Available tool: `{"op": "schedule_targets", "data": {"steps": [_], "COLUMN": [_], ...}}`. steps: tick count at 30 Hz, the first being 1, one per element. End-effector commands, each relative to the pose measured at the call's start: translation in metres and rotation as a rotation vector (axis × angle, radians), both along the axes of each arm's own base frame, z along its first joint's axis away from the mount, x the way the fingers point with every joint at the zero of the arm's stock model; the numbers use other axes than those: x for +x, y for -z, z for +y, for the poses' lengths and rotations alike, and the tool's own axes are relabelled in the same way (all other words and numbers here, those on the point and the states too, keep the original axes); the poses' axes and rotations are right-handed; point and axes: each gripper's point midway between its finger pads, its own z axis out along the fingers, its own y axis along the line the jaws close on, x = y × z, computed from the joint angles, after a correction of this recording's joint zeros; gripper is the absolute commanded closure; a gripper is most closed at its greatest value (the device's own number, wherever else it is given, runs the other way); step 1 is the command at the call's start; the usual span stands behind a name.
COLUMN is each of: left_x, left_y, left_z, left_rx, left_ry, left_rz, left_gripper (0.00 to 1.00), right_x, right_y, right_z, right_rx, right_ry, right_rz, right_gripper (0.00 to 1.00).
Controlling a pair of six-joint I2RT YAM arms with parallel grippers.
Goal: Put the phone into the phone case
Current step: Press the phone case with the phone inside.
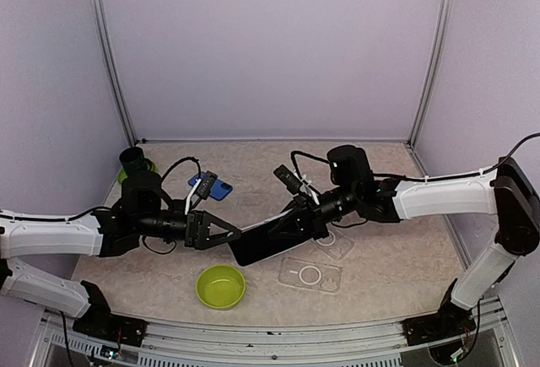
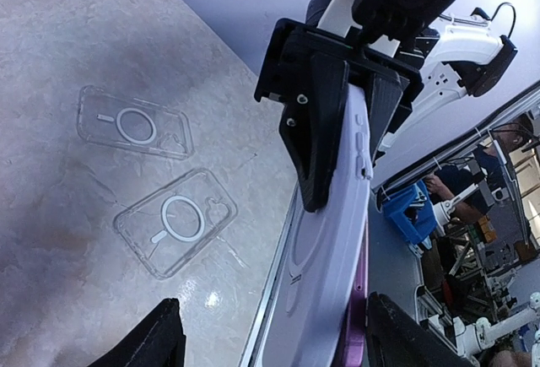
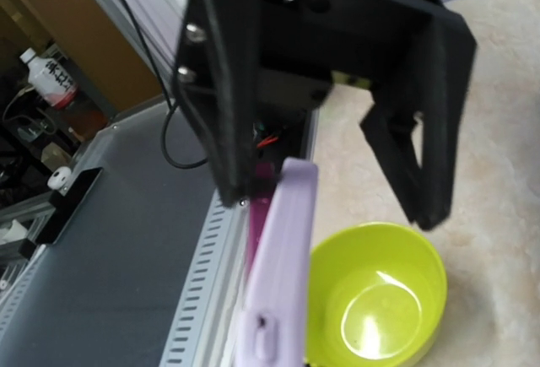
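The phone (image 1: 261, 245) is a dark slab from above, held off the table between both arms. Its lilac back and magenta edge show in the left wrist view (image 2: 329, 274) and the right wrist view (image 3: 278, 274). My right gripper (image 1: 291, 225) is shut on its far end, as the left wrist view (image 2: 342, 173) shows. My left gripper (image 1: 229, 234) is open, its jaws wide on either side of the phone's near end (image 2: 278, 333), also in the right wrist view (image 3: 329, 207). Two clear phone cases lie flat on the table: one nearer (image 1: 310, 274) (image 2: 175, 219), one farther (image 1: 337, 243) (image 2: 135, 122).
A lime green bowl (image 1: 221, 287) (image 3: 380, 299) sits near the front edge under the phone's left end. A blue phone-like object (image 1: 211, 186) lies behind the left arm. A black cup (image 1: 135, 163) stands at the back left corner.
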Motion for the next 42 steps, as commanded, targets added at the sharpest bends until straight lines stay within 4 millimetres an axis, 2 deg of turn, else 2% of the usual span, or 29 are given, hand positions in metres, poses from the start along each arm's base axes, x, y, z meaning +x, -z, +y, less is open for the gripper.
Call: {"op": "schedule_targets", "data": {"steps": [1, 6, 8, 11, 13, 14, 15, 18, 21, 22, 24, 27, 29, 34, 42], "left_x": [-0.003, -0.009, -0.013, -0.014, -0.014, -0.012, -0.009, 0.009, 0.022, 0.026, 0.030, 0.031, 0.030, 0.021, 0.011], "left_y": [-0.013, -0.017, -0.018, -0.019, -0.018, -0.018, -0.018, -0.016, -0.022, -0.023, -0.027, -0.031, -0.030, -0.028, -0.028], "left_z": [-0.009, -0.015, -0.018, -0.021, -0.023, -0.023, -0.023, -0.020, -0.014, -0.011, -0.007, 0.000, 0.004, 0.006, -0.001], "left_rx": [-0.026, -0.051, -0.059, -0.060, -0.056, -0.051, -0.044, -0.001, 0.005, 0.008, 0.004, -0.013, -0.029, -0.063, -0.076], "left_ry": [0.051, 0.102, 0.127, 0.145, 0.148, 0.139, 0.123, 0.019, -0.076, -0.106, -0.140, -0.170, -0.169, -0.134, -0.086], "left_rz": [-0.043, -0.036, -0.038, -0.035, -0.029, -0.031, -0.037, -0.063, -0.095, -0.103, -0.113, -0.113, -0.103, -0.076, -0.070], "left_gripper": [0.30, 0.38, 0.45, 0.68, 0.89, 0.97, 1.00, 1.00, 1.00, 0.96, 0.82, 0.54, 0.46, 0.41, 0.39], "right_x": [-0.015, -0.015, -0.011, -0.007, -0.003, 0.001, 0.004, 0.014, 0.023, 0.025, 0.030, 0.037, 0.039, 0.043, 0.045], "right_y": [-0.030, -0.031, -0.030, -0.030, -0.031, -0.032, -0.033, -0.033, -0.034, -0.034, -0.033, -0.035, -0.042, -0.061, -0.072], "right_z": [-0.005, -0.006, -0.005, -0.004, -0.004, -0.003, -0.003, -0.004, -0.005, -0.006, -0.007, -0.010, -0.013, -0.022, -0.022], "right_rx": [0.088, 0.089, 0.079, 0.076, 0.075, 0.072, 0.070, 0.062, 0.056, 0.054, 0.050, 0.055, 0.081, 0.159, 0.212], "right_ry": [-0.068, -0.054, -0.038, -0.017, -0.003, 0.009, 0.020, 0.057, 0.088, 0.101, 0.123, 0.152, 0.166, 0.198, 0.209], "right_rz": [-0.071, -0.081, -0.080, -0.080, -0.071, -0.066, -0.059, -0.037, -0.013, -0.004, 0.008, 0.023, 0.024, 0.041, 0.083], "right_gripper": [1.00, 1.00, 1.00, 1.00, 1.00, 1.00, 1.00, 1.00, 1.00, 1.00, 1.00, 1.00, 1.00, 1.00, 1.00]}}
